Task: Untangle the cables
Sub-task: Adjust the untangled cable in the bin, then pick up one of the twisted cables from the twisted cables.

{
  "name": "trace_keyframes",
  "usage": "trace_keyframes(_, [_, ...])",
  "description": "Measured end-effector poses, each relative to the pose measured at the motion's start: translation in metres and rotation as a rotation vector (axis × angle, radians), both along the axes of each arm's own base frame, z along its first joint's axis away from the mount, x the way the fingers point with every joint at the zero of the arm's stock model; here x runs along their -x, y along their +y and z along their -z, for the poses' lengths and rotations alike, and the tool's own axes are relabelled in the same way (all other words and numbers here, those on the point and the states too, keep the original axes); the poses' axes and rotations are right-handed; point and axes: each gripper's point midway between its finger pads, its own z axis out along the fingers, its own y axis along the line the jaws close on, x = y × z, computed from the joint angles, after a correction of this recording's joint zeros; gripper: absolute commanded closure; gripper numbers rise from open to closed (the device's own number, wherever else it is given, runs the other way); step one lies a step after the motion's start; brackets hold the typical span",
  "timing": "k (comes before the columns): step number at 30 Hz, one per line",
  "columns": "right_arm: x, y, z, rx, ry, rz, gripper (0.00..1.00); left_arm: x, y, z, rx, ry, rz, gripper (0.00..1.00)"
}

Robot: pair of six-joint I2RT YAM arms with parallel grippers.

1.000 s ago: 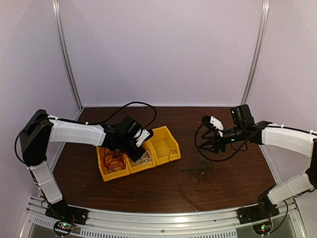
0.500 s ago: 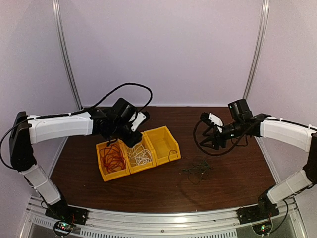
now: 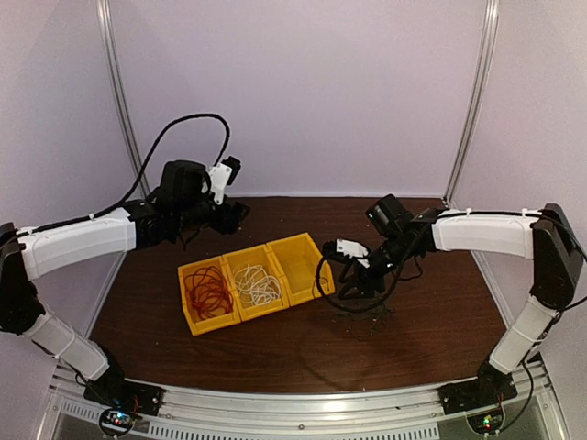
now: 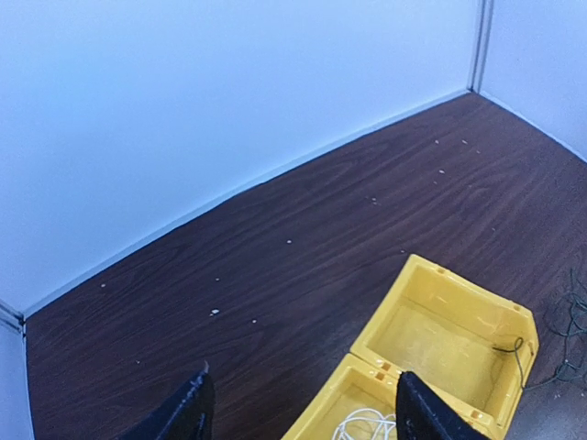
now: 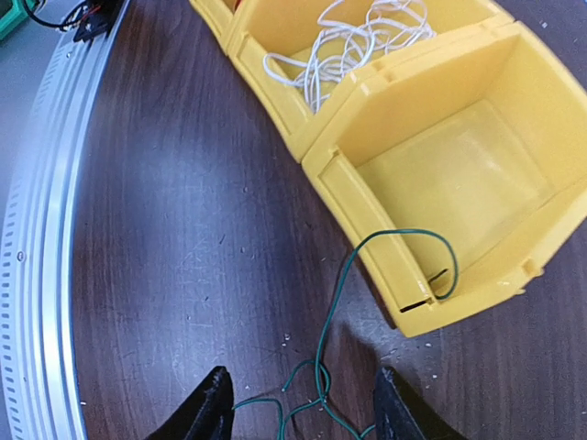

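Note:
Three joined yellow bins (image 3: 303, 247) stand mid-table. The left one holds red cables (image 3: 207, 291), the middle one white cables (image 3: 260, 286) (image 5: 358, 37), and the right bin (image 5: 459, 156) holds only a wire end. A thin dark green cable (image 5: 321, 353) hooks over that bin's front wall and runs down to a loose tangle (image 3: 365, 316) on the table. My right gripper (image 5: 303, 412) (image 3: 353, 286) hangs open just above the tangle, with the strand lying between its fingers, not pinched. My left gripper (image 4: 303, 422) (image 3: 235, 213) is open and empty, up behind the bins.
The dark wooden table (image 4: 275, 238) is enclosed by pale walls at the back and sides. A metal rail (image 5: 37, 229) runs along the near edge. The tangle's edge shows at the far right of the left wrist view (image 4: 573, 321).
My left gripper opened and pulled up and back-left, away from the white-cable bin. My right arm swung left and down over the dark tangle beside the right bin.

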Motion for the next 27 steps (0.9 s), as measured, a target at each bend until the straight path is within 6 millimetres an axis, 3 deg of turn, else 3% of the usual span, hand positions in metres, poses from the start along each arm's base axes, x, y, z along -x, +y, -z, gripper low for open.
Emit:
trace_keyframes(4, [0.008, 0.004, 0.032, 0.07, 0.069, -0.015, 0.48, -0.007, 0.034, 0.002, 0.08, -0.013, -0.063, 0.31])
trace_keyframes(8, [0.008, 0.006, 0.05, 0.112, 0.098, -0.011, 0.47, 0.003, 0.046, -0.004, 0.143, -0.031, -0.071, 0.32])
trace_keyframes(16, [0.001, 0.017, 0.073, 0.151, 0.092, 0.006, 0.48, 0.012, 0.049, -0.045, 0.252, -0.126, -0.038, 0.33])
trace_keyframes(27, [-0.009, 0.026, 0.09, 0.164, 0.105, 0.037, 0.5, 0.016, 0.046, -0.05, 0.272, -0.134, -0.008, 0.34])
